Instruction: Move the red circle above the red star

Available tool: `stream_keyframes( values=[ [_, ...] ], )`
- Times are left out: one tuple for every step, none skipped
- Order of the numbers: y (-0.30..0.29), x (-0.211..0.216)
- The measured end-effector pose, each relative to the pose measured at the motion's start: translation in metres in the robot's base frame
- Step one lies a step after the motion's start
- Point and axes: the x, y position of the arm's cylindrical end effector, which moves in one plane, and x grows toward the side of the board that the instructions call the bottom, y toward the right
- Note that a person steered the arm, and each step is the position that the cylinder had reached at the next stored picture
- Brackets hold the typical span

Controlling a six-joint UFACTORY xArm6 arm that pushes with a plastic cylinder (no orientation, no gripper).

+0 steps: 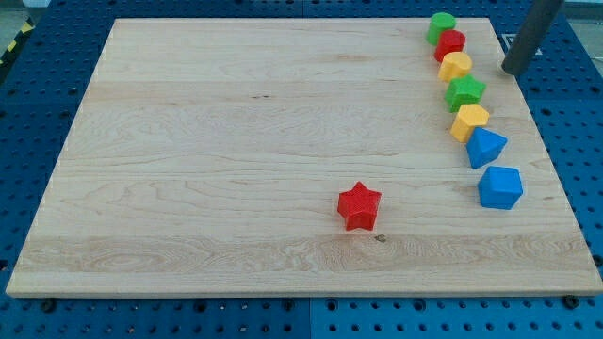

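- Camera view: a pale wooden board (236,141) lies on a blue perforated table (38,85), which shows around every side of the board.
- My tip (513,72) sits at the far right of the board, at the lower end of the dark rod that comes in from the view's top right corner.
- There is no pincer on this arm, only the straight rod, so there is no wide, narrow or holding state to tell.
- The tip is apart from all blocks; it stands just right of the yellow block (456,66) and the red circle (449,43), with a bare gap of wood between.
- The red circle lies at the far right, second in a curved line of blocks that runs from far to near along the right side.
- The green round block (440,26) is farthest in that line and touches the red circle's far side.
- The yellow block touches the red circle's near side.
- Nearer comes a green star (465,92), then a yellow hexagon-like block (469,121), each touching or almost touching its neighbour.
- A blue block with a pointed outline (485,148) follows, and a blue block with a faceted outline (499,187) is nearest, slightly apart from it.
- The red star (359,205) lies alone near the board's near edge, a little right of centre, well apart from the red circle and the whole line.
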Motion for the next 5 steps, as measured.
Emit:
stream_keyframes(
  values=[
    [-0.01,-0.015],
    [-0.027,-0.049],
    [-0.04,-0.05],
    [-0.061,-0.05],
    [-0.092,-0.046]
  ],
)
